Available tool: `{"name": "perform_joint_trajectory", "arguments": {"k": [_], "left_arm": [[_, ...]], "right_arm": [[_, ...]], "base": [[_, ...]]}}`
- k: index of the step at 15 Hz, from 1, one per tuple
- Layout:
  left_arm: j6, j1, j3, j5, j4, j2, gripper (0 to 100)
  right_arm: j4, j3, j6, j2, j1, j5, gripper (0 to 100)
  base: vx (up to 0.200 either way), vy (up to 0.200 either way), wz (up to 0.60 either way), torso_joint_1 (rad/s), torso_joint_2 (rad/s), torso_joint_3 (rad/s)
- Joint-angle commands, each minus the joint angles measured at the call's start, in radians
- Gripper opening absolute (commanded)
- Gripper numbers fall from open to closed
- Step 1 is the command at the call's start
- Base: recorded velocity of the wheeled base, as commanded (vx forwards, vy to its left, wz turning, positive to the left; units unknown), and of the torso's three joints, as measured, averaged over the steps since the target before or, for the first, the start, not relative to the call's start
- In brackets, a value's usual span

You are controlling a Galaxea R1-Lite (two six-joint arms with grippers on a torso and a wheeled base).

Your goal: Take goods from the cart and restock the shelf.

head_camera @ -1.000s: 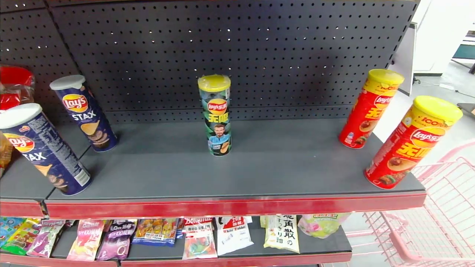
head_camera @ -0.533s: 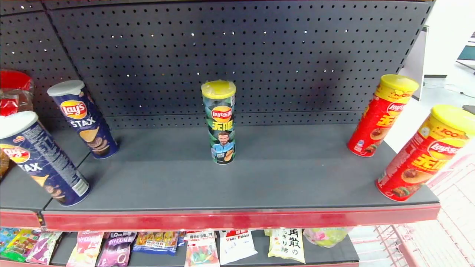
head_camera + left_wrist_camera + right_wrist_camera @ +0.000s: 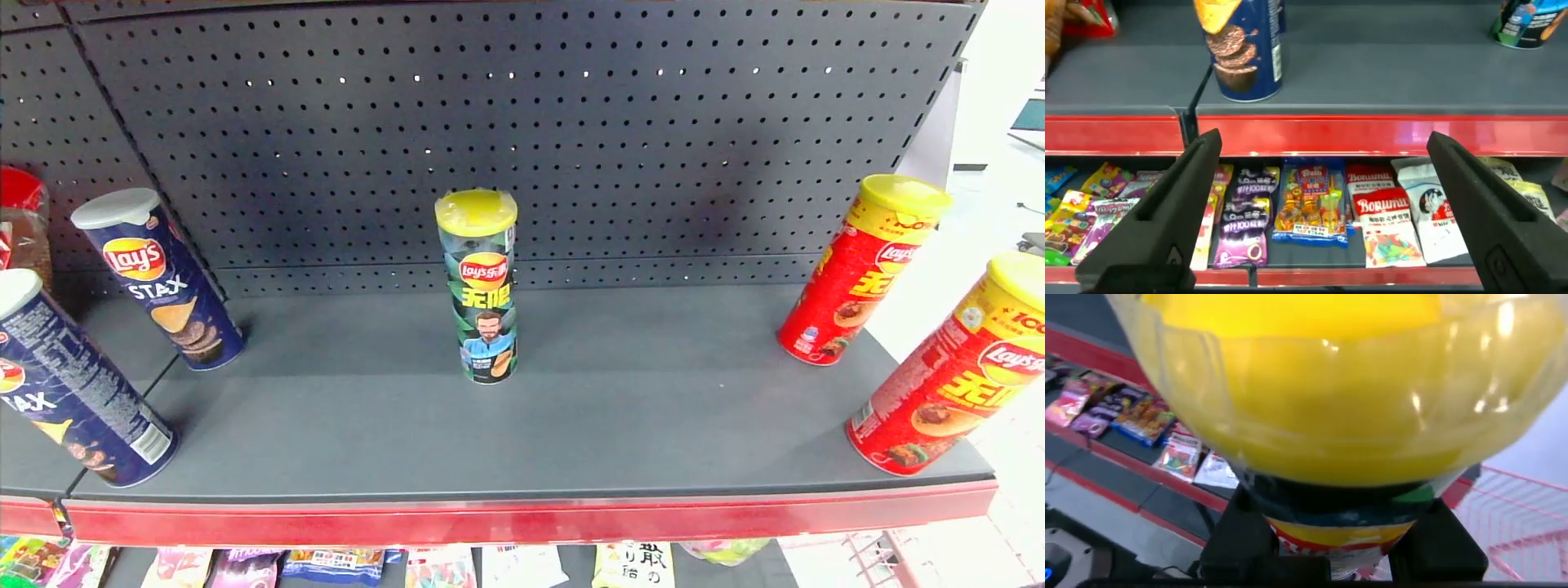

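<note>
A red-lidded jar (image 3: 18, 214) sits at the far left end of the shelf (image 3: 620, 425), partly cut off by the edge of the head view. Beside it stand two blue cans with white lids. The front blue can (image 3: 77, 400) is close to the shelf's red lip (image 3: 522, 520), and the back blue can (image 3: 163, 286) is nearer the pegboard (image 3: 522, 139). A green can (image 3: 483, 298) with a yellow lid stands alone in the middle of the shelf, well apart from the rest. Further right are two red cans with yellow lids. The back red can (image 3: 861, 278) is near the pegboard, and the front red can (image 3: 951, 384) is at the front right corner, just behind the lip. Snack bags (image 3: 441, 567) lie in a row on the lower shelf.

The left pincer (image 3: 1323, 216) is spread wide and holds nothing. It hangs in front of the lip, facing the lower shelf, and the bags show between its fingers (image 3: 1159, 216). The base of a blue can and the base of the green can show on the shelf beyond it.

The right pincer (image 3: 1335, 543) is pinching the held can (image 3: 1331, 392), which has a translucent yellow lid turned toward the wrist camera. Its black fingers (image 3: 1237, 539) press on either side of the body beyond the lid, where a green, yellow and red label shows. The held can is in the air, off the shelf. The snack bags lie beyond it on one side, and the pink wire cart (image 3: 1527, 523) on the other.
</note>
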Motion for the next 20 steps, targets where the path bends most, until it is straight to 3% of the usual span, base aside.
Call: {"name": "perform_joint_trajectory", "arguments": {"k": [1, 3, 4, 5, 6, 7, 8, 9, 10, 12, 13, 15, 20], "left_arm": [[0.002, -0.001, 0.000, 0.000, 0.000, 0.002, 100], [0.029, -0.001, -0.002, -0.054, -0.002, 0.001, 100], [0.023, -0.008, -0.086, -0.129, -0.003, 0.044, 100], [-0.031, -0.025, -0.278, -0.147, -0.002, 0.279, 100], [-0.075, -0.025, -0.360, -0.154, -0.005, 0.371, 100], [-0.100, -0.035, -0.456, -0.177, -0.006, 0.481, 100], [-0.043, -0.097, -0.505, -0.315, -0.032, 0.628, 100], [-0.006, -0.119, -0.505, -0.404, -0.069, 0.728, 100], [0.028, -0.119, -0.520, -0.453, -0.107, 0.829, 100], [0.124, -0.123, -0.541, -0.485, -0.183, 0.984, 100], [0.186, -0.145, -0.575, -0.545, -0.232, 1.105, 100], [0.215, -0.208, -0.649, -0.588, -0.256, 1.234, 100], [0.221, -0.304, -0.801, -0.598, -0.301, 1.443, 100]], "right_arm": [[-0.019, -0.012, 0.000, 0.053, 0.030, 0.035, 0], [-0.035, -0.015, 0.014, 0.107, 0.034, 0.084, 0], [-0.049, -0.014, 0.021, 0.139, 0.035, 0.098, 0], [-0.067, -0.019, 0.021, 0.171, 0.035, 0.113, 0], [-0.082, -0.023, 0.021, 0.191, 0.035, 0.122, 0], [-0.104, -0.037, 0.021, 0.222, 0.035, 0.142, 0], [-0.111, -0.078, 0.021, 0.285, 0.035, 0.171, 0], [-0.111, -0.098, 0.023, 0.314, 0.035, 0.180, 0], [-0.111, -0.109, 0.023, 0.340, 0.035, 0.191, 0], [-0.111, -0.121, 0.021, 0.360, 0.035, 0.197, 0], [-0.111, -0.129, 0.021, 0.371, 0.035, 0.197, 0], [-0.111, -0.126, 0.023, 0.364, 0.035, 0.197, 0], [-0.111, -0.129, 0.023, 0.351, 0.035, 0.196, 0]], "base": [[0.000, 0.000, 0.00, 0.000, 0.00, 0.000], [0.000, 0.000, 0.00, 0.000, 0.00, 0.000], [0.000, 0.000, 0.00, 0.000, 0.00, 0.000], [0.000, 0.000, 0.00, 0.000, 0.00, 0.000], [0.000, 0.000, 0.00, 0.000, 0.00, 0.000], [0.000, 0.000, 0.00, 0.000, 0.00, 0.000], [0.000, 0.000, 0.00, 0.000, 0.00, 0.000], [0.000, 0.000, 0.00, 0.000, 0.00, 0.000], [0.000, 0.000, 0.00, 0.000, 0.00, 0.000], [0.000, 0.000, 0.00, 0.000, 0.00, 0.000], [0.000, 0.000, 0.00, 0.000, 0.00, 0.000], [0.000, 0.000, 0.00, 0.000, 0.00, 0.000], [0.000, 0.000, 0.00, 0.000, 0.00, 0.000]]}}
